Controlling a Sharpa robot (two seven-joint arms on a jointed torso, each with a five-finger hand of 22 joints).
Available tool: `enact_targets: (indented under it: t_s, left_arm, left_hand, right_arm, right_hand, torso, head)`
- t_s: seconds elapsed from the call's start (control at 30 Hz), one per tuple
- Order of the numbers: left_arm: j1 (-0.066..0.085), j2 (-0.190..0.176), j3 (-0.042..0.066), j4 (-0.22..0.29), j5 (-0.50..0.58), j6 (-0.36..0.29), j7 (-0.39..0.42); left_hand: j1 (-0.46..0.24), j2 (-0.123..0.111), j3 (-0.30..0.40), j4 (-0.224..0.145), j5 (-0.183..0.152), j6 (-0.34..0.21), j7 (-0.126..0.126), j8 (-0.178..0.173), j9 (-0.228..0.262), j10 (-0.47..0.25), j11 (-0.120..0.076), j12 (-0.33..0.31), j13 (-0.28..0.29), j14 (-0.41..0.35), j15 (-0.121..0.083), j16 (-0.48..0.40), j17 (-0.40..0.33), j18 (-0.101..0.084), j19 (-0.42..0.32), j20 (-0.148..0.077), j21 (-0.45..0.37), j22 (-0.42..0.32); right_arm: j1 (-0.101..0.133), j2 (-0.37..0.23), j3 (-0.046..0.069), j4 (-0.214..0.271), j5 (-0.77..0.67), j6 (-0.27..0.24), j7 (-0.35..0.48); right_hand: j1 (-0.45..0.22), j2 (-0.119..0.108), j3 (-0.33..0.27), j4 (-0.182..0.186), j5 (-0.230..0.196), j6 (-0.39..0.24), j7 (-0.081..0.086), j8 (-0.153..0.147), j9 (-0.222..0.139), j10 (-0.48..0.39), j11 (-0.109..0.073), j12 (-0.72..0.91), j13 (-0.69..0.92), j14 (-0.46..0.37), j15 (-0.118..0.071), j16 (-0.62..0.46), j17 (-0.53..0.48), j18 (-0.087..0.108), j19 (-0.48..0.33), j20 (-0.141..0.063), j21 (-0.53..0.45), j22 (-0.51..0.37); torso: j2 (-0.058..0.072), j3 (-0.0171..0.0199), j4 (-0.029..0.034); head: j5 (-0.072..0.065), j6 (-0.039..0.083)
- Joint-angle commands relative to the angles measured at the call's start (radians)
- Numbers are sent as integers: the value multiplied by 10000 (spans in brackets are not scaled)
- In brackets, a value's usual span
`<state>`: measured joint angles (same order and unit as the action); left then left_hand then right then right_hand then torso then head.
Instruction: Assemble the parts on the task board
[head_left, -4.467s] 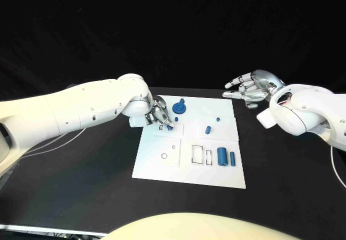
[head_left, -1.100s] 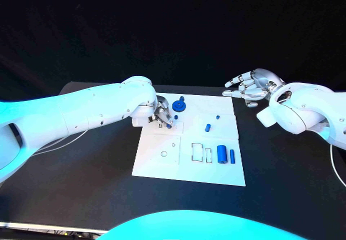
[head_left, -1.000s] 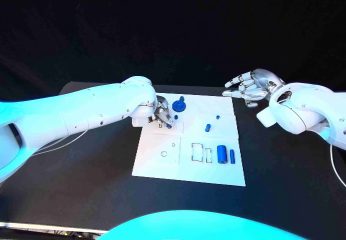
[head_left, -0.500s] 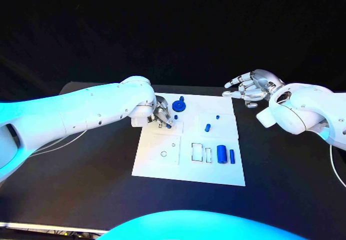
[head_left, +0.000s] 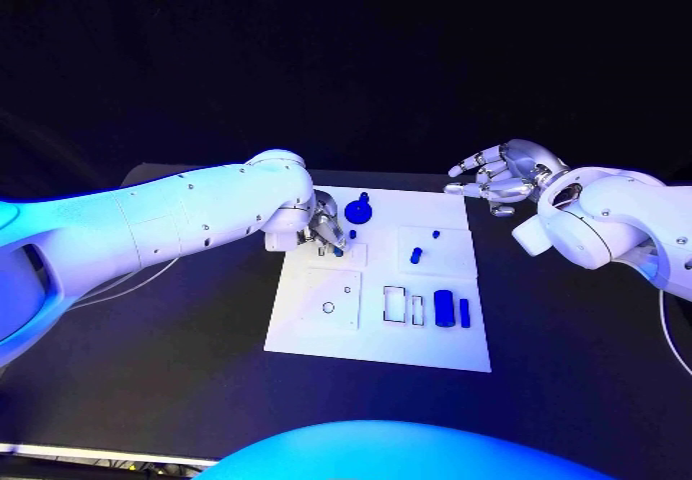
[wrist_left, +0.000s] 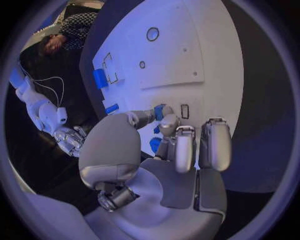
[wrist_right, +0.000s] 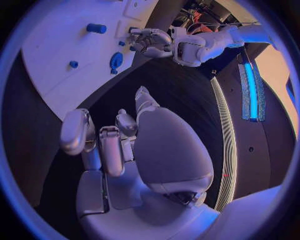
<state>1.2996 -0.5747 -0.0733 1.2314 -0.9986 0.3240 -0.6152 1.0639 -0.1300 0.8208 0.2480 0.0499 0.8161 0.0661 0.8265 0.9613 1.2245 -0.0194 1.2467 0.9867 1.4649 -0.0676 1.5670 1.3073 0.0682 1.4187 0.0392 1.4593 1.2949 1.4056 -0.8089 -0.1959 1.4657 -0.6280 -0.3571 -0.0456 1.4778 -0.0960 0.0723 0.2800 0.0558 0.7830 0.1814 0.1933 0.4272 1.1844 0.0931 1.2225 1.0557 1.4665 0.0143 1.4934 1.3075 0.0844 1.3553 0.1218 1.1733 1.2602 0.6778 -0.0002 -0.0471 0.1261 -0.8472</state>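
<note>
The task board (head_left: 378, 330) looks like smooth matt white plastic or card; which one is hard to tell. The blue parts (head_left: 444, 308) look like plastic with a slight sheen. The table (head_left: 173, 370) is matt black. Each robot hand, left (wrist_left: 164, 150) and right (wrist_right: 119, 145), has a silvery satin finish, and the arms (head_left: 173, 220) are glossy white shells.

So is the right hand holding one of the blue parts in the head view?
No, the right hand hovers off the task board's far right corner with its fingers apart and nothing between them.
</note>
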Motion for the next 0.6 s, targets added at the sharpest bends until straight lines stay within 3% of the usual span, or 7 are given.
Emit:
enact_targets:
  t_s: [0.03,0.6]
  left_arm:
    - [0,119,-15,-87,-5,315,82]
    - [12,323,-33,-287,-143,465,57]
  left_hand:
    - [195,222,967,-1007,25,157,-216,54,8,-6,-24,-27,6,1059,-83,38,2635,-126,55,-22,64,16]
    - [111,229,861,-955,21,157,-190,49,28,-24,1,-45,-21,1059,-66,38,2635,-131,62,-14,67,34]
  right_arm:
    - [-6,9,3,7,-91,170,59]
    - [-8,17,2,60,-173,217,66]
  right_hand:
    - [-18,116,-6,-2,-24,7,10,33,-15,-67,27,-32,-12,604,39,-50,848,108,-62,1,-31,-6]
    - [-18,116,-6,-2,-24,7,10,33,-15,-67,27,-32,-12,604,39,-50,848,108,-62,1,-31,-6]
  torso:
    - [3,-6,-15]
    - [-1,-9,-9]
  head:
    - [2,15]
    - [-24,12]
